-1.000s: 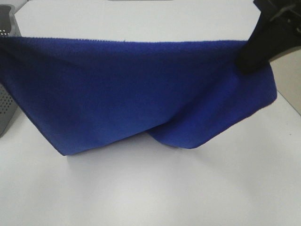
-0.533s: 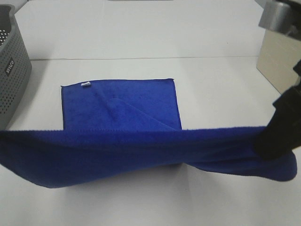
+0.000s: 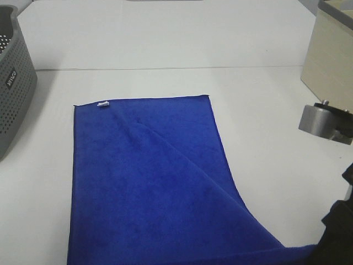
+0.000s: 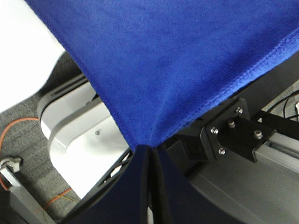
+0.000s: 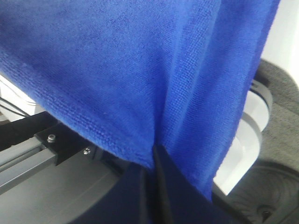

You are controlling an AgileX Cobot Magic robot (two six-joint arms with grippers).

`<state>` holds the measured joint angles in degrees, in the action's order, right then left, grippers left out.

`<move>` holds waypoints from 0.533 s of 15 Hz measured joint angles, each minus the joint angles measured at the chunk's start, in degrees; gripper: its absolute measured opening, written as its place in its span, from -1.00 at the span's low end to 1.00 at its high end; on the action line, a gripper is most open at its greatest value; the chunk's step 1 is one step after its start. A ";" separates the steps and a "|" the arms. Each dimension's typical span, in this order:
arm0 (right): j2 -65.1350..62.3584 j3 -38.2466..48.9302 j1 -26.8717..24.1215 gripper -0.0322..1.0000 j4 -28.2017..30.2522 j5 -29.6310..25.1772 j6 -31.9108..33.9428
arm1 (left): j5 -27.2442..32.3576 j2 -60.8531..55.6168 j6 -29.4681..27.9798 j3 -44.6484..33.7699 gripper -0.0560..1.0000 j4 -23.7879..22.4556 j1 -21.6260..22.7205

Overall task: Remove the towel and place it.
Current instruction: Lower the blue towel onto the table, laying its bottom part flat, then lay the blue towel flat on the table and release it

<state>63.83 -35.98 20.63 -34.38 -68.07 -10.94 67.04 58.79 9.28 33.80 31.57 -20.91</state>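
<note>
The royal-blue towel lies spread on the white table, with its white tag at the far left corner and one diagonal crease. Its near edge runs off the bottom of the exterior view. My left gripper is shut on a pinched corner of the towel, held past the table's front edge; it is out of the exterior view. My right gripper is shut on the other near corner of the towel. The right arm shows dark at the bottom right.
A grey perforated basket stands at the left edge. A beige box stands at the back right. A grey part of the right arm hangs in front of the box. The wrist views show the robot's base and the floor below.
Both grippers have drawn the towel's held edge down and toward the front. The towel hung across the view before; now it lies spread flat on the table.
</note>
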 joint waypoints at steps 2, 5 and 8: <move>0.00 1.38 0.00 -0.90 -2.58 -0.06 -0.46 | 0.06 -0.11 0.00 -2.35 -0.89 0.29 0.06; 0.86 4.53 0.00 -0.90 -5.73 -0.11 -2.75 | 0.17 -0.11 0.00 -2.92 -0.89 -1.03 0.06; 4.98 5.90 0.00 -0.90 -6.53 0.86 -4.76 | 0.17 -0.11 0.00 -3.27 -0.89 -1.49 0.06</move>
<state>68.81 -30.08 20.63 -40.91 -67.21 -15.70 67.21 58.67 9.28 30.54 30.08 -20.86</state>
